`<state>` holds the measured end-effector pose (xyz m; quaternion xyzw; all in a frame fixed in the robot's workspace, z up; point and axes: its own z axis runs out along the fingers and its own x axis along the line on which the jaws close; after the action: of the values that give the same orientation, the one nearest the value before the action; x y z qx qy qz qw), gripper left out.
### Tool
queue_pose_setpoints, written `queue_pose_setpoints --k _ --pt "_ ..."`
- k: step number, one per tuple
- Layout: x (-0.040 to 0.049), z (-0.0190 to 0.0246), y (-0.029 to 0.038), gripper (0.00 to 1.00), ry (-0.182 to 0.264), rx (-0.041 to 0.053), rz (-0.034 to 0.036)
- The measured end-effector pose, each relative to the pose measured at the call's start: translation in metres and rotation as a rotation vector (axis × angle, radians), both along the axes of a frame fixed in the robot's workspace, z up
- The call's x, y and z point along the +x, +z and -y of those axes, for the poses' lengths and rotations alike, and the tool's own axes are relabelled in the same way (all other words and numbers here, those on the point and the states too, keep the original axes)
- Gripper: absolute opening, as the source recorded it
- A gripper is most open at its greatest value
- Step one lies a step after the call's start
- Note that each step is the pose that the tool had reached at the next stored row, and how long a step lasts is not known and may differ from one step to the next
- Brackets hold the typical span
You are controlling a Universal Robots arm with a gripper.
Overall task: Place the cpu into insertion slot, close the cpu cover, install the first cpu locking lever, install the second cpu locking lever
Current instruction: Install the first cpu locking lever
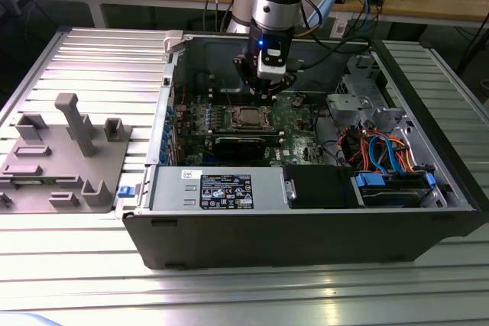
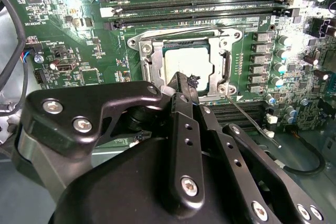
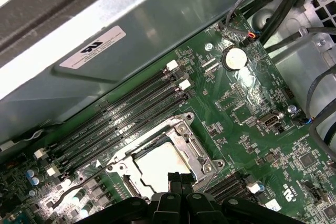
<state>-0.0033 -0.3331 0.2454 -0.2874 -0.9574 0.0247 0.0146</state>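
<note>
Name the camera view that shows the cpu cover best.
The second wrist view: the cpu cover lies nearly head-on, three sides of its frame visible, the gripper hiding the fourth. In the first wrist view it sits slanted; in the exterior view it is far off.

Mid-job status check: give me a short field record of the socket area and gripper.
cpu: seated, metal top showing
cover: looks down, framing the cpu
lever: one thin wire lever angles out from the cover's corner, seemingly unlatched
gripper: shut, tips hovering above the cpu; no contact
</note>
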Motion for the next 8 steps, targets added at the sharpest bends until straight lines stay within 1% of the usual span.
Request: queue_pose_setpoints --k 5,7,8 --pt "0.0000 -0.0001 -0.0001 0.11 0.004 0.0011 0.0001" --pt "-0.0001 0.0000 0.0001 0.11 0.006 0.0056 0.0000" --pt "0.0000 0.0001 0.0000 0.11 0.007 0.0104 0.0001"
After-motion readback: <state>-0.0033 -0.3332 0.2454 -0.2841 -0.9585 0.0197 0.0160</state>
